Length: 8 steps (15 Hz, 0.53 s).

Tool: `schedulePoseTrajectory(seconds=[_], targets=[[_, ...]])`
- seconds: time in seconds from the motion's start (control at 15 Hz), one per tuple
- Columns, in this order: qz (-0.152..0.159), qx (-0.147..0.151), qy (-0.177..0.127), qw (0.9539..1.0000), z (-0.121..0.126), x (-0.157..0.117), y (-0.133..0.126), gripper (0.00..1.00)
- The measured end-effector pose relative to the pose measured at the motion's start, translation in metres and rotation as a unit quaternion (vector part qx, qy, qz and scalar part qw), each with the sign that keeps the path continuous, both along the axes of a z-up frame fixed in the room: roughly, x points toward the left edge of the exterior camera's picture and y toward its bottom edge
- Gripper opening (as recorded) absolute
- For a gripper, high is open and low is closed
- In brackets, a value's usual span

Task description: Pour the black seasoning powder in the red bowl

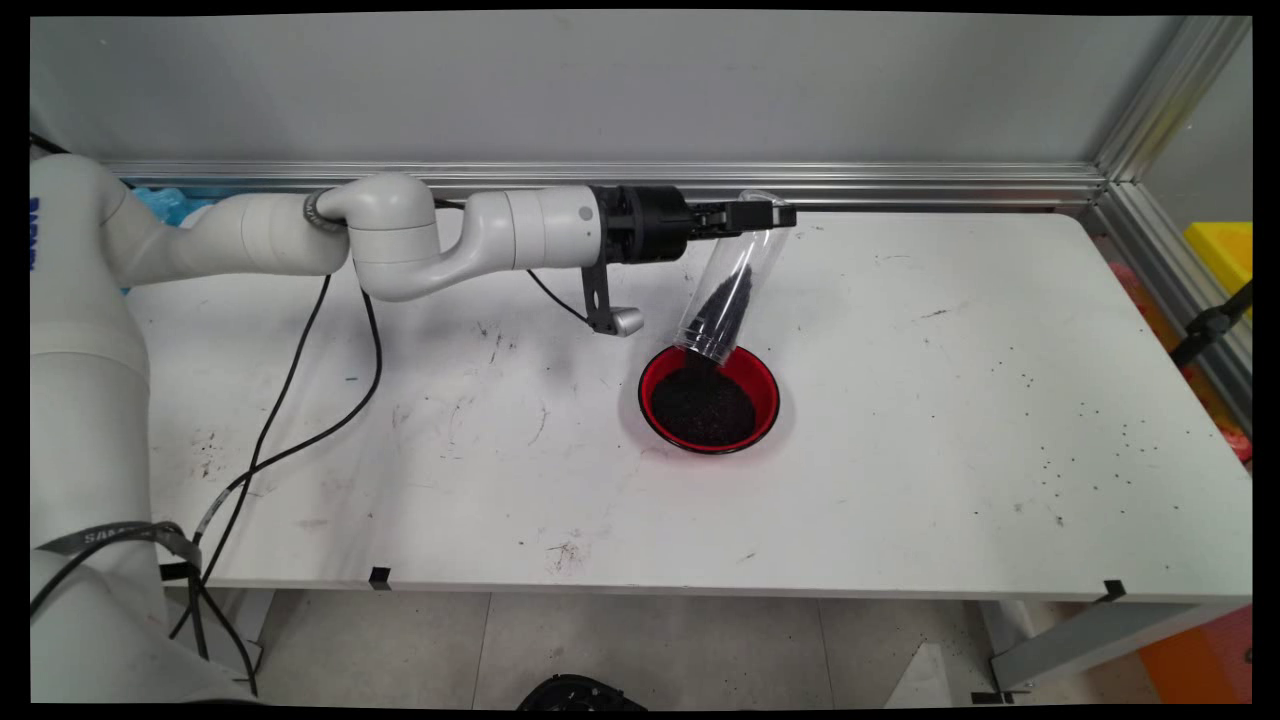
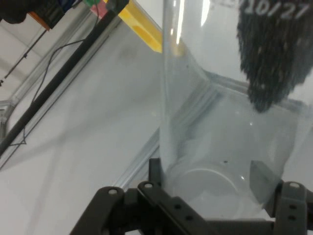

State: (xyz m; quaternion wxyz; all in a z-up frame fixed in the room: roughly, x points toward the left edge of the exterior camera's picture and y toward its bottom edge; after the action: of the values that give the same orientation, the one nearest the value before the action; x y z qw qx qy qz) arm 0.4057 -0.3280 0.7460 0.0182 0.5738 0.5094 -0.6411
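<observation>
Clear plastic cup [image 1: 733,275], held tilted in the air with its mouth pointing down and toward the near edge of the surface [image 1: 900,480], is the thing in the gripper [image 1: 765,214]. In the main view, the white arm reaches in level from the left along the far edge of the surface, and its black gripper pinches the closed base end of the cup from the left side. The cup's long axis slopes from the gripper, up near the far edge, down to a red bowl [image 1: 709,399] standing near the middle of the surface, a little toward the far side. The cup's open rim hangs just above the bowl's far rim, apart from it as far as can be told. Small black grains [image 1: 728,296] are gathered inside the cup toward its mouth, and a dark heap of the same grains fills the bowl. The bowl is round, shallow and glossy red. The surface is white, flat and scuffed, with stray black specks scattered toward its right edge. In the hand view, the cup [image 2: 215,147] fills the right half: a smooth, see-through cylinder with thin walls, its round base [image 2: 208,188] seated between the gripper's [image 2: 220,193] black linkage, fingers closed against its sides. The dark grains [image 2: 271,58] cling as a rough, pebbly mass far up the cup's wall.
</observation>
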Motion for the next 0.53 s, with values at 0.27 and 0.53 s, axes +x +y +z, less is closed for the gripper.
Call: schedulePoseTrajectory(seconds=[0.27, 0.53], targets=[[-0.010, -0.018, -0.005, 0.9998, 0.0010, -0.0013, 0.0042, 0.00], [-0.020, -0.035, -0.007, 0.9992, 0.0025, -0.0031, 0.0084, 0.00]])
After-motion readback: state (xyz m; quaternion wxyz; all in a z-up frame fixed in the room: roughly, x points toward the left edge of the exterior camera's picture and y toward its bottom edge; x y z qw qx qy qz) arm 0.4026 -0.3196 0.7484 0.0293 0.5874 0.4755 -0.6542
